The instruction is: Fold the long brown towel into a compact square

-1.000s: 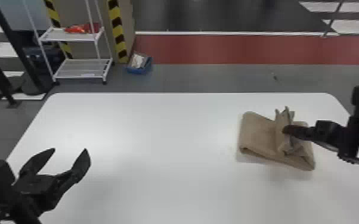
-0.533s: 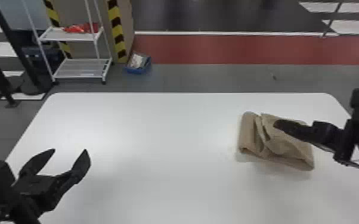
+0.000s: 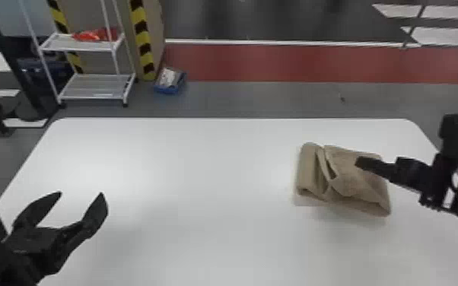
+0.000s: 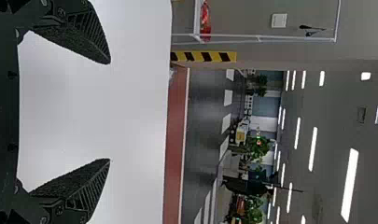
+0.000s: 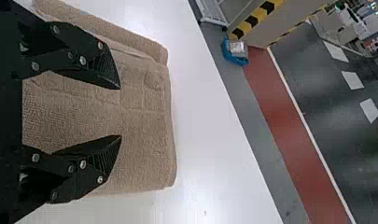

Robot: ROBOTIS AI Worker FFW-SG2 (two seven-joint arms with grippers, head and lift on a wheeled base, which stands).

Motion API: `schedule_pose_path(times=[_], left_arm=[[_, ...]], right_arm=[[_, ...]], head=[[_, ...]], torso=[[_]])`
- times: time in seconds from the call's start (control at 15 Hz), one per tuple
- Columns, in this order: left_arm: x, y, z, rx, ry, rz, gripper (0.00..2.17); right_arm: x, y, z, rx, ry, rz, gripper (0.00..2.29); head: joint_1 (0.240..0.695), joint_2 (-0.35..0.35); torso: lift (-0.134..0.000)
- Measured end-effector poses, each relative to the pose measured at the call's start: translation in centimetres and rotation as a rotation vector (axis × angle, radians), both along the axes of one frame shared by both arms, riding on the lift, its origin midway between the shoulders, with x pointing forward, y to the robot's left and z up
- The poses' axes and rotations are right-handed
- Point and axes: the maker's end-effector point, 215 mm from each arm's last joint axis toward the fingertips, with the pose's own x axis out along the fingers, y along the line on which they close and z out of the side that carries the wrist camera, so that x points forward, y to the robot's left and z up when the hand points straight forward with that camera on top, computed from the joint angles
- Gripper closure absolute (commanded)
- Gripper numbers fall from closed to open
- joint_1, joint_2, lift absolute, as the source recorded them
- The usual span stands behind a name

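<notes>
Right claw (image 5: 120, 112), spread and empty, hangs over folded brown towel (image 3: 308, 171), likely placed to tidy its loose flap (image 3: 344, 184); unclenched left claw (image 3: 81, 193) waits aside.

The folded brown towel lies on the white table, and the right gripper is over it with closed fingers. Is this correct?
Not closed: the right wrist view shows the right gripper open over the folded brown towel, which does lie on the white table.
</notes>
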Motion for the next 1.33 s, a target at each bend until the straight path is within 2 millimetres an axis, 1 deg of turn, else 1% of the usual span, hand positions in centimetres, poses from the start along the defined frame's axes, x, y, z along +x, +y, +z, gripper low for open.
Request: schedule_pose_path(times=[0.2, 0.33, 0.53, 0.8, 0.87, 1.13, 1.33], left_arm=[[-0.2, 0.5, 0.1, 0.005, -0.002, 0.006, 0.15], [-0.2, 0.6, 0.0, 0.005, -0.001, 0.007, 0.15], [-0.2, 0.6, -0.2, 0.005, 0.000, 0.008, 0.16], [-0.3, 1.0, -0.2, 0.008, 0.000, 0.014, 0.16], [-0.3, 1.1, -0.2, 0.009, 0.001, 0.015, 0.16], [-0.3, 1.1, -0.3, 0.009, 0.002, 0.015, 0.16], [-0.3, 1.1, -0.2, 0.009, 0.000, 0.014, 0.16]], right_arm=[[1.1, -0.5, 0.3, -0.086, -0.027, -0.001, 2.26], [1.6, -0.4, -0.2, -0.144, -0.024, 0.006, 2.26], [2.0, 1.8, -1.8, -0.193, -0.018, 0.066, 2.26], [2.8, 5.0, -1.9, -0.192, -0.073, 0.148, 2.26], [2.7, 5.9, -2.1, -0.187, -0.072, 0.167, 2.26], [1.9, 9.0, -3.2, -0.174, -0.050, 0.233, 2.26], [1.4, 10.9, -3.1, -0.151, -0.060, 0.271, 2.26]], head=[[0.695, -0.036], [0.695, -0.038], [0.695, -0.013], [0.695, 0.021], [0.695, 0.039], [0.695, 0.074], [0.695, 0.091]], torso=[[-0.125], [-0.125], [-0.125], [-0.125], [-0.125], [-0.125], [-0.125]])
